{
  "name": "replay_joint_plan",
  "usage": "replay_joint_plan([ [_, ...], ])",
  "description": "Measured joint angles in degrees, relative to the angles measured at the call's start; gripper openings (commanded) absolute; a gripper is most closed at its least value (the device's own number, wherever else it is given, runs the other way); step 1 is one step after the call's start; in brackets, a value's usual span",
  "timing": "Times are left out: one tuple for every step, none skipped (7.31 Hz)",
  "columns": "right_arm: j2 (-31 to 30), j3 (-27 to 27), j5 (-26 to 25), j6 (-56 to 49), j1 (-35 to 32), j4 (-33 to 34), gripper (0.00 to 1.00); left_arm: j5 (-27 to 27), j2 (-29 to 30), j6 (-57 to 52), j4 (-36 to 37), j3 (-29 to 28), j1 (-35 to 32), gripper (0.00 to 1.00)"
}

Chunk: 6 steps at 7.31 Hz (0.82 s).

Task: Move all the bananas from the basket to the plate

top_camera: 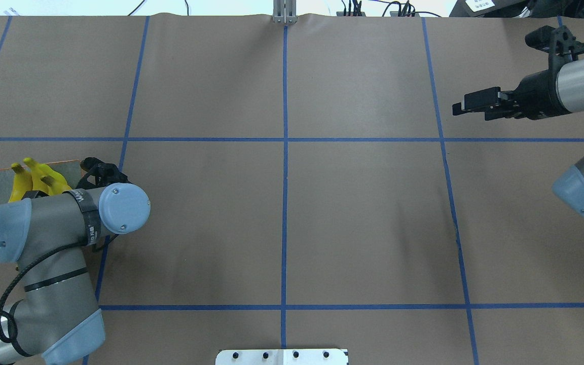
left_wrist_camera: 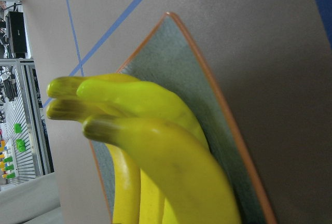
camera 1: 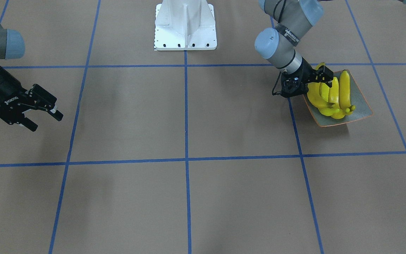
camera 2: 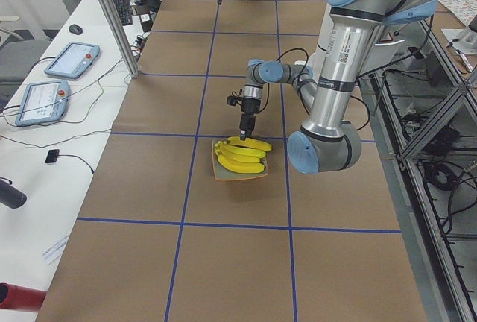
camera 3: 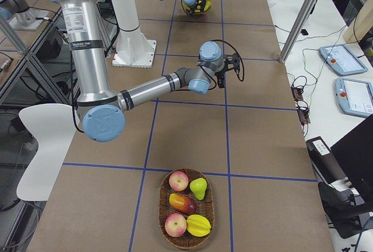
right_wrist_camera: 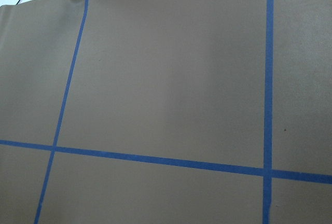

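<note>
At the table's end on the robot's right we see the basket (camera 3: pixel 161 205), holding mixed fruit (camera 3: pixel 183 203). Moving across the front-facing view, the right gripper (camera 1: pixel 45 120) comes first. It hangs over bare brown paper with its fingers spread and nothing between them, and white lettering on its black body reads ROBOTIQ. Next is the white robot base (camera 1: pixel 185 26), on a blue tape line. Further right, the left arm wears a dark band (camera 1: pixel 289 35) with white lettering that we cannot fully read. The left gripper (camera 1: pixel 326 77) sits right at the far ends of the bananas (camera 1: pixel 337 95), and we cannot tell whether its fingers are pinching one or standing apart. We count four bananas, lying side by side on the plate (camera 1: pixel 361 102).
</note>
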<state>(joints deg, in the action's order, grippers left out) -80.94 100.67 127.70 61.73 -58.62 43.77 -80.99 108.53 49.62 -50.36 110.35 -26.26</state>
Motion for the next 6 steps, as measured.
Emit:
replay_joint_plan([
  [0.06,0.15,0.00,0.06,0.02,0.00,1.00,-0.04,0.37,-1.65,-0.01,0.79,-0.53,0.99],
  [0.12,0.25,0.00,0.11,0.05,0.00,1.00,-0.09,0.80,-2.75,-0.01,1.60,-1.17,0.99],
  [0.15,0.28,-0.02,0.13,0.07,0.01,1.00,-0.11,1.18,-3.62,0.02,2.59,-1.72,0.99],
  [0.16,0.31,-0.06,0.17,0.08,0.00,1.00,-0.17,1.74,-4.51,0.05,3.69,-2.08,0.99],
  [0.11,0.31,-0.08,0.18,0.07,0.01,1.00,-0.34,3.05,-4.80,0.05,4.41,-2.26,0.99],
  [-0.03,0.31,0.07,0.13,-0.18,0.31,1.00,-0.59,4.68,-4.70,-0.31,4.76,-2.41,0.99],
])
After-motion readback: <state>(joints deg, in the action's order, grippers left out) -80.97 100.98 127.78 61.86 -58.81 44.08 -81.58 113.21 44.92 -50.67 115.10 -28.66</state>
